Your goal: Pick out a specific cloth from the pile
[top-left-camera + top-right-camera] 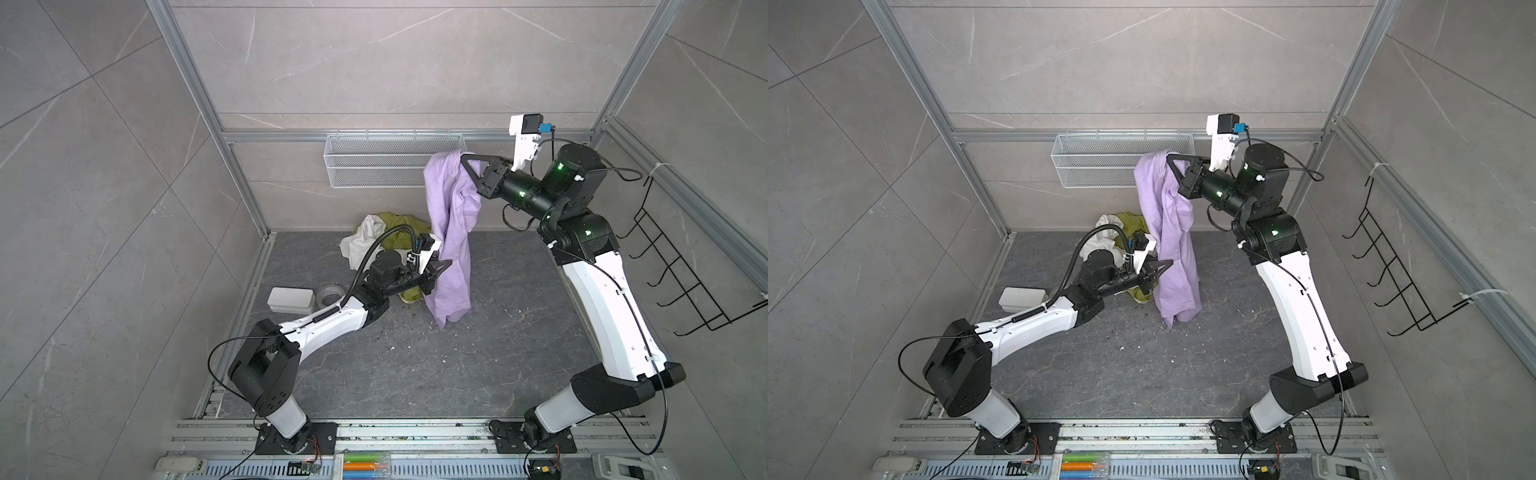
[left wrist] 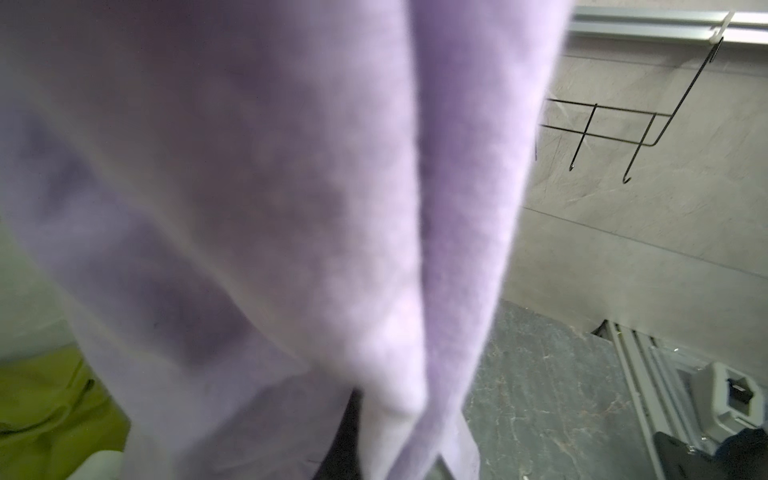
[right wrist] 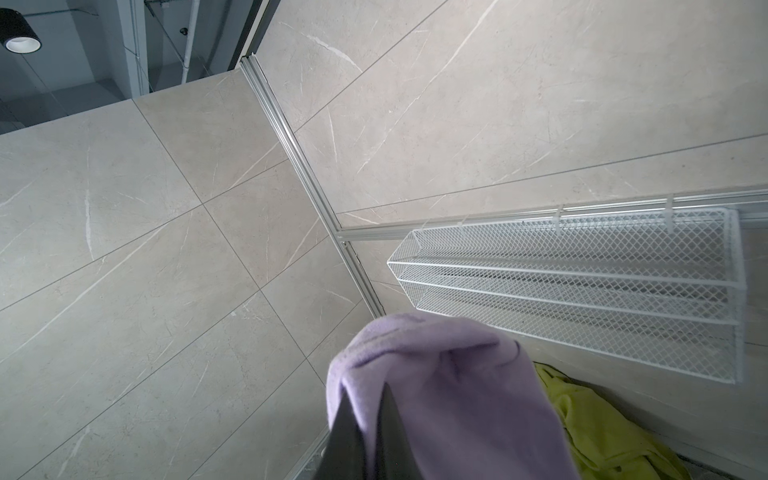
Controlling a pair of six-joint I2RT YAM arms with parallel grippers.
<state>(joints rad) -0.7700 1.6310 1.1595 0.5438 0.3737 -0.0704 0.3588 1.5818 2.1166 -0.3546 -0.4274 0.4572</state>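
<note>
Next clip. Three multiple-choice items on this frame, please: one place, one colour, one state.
1. The pile lies: A in the mesh basket; B at the back of the floor; C by the front rail.
2. Cloths in it are: A white and olive green; B red and blue; C all black.
3. The lavender cloth is: A flat on the floor; B buried in the pile; C hanging from the right gripper.
B, beside the back wall; A, those folds show; C, shut fingers hold its top.
</note>
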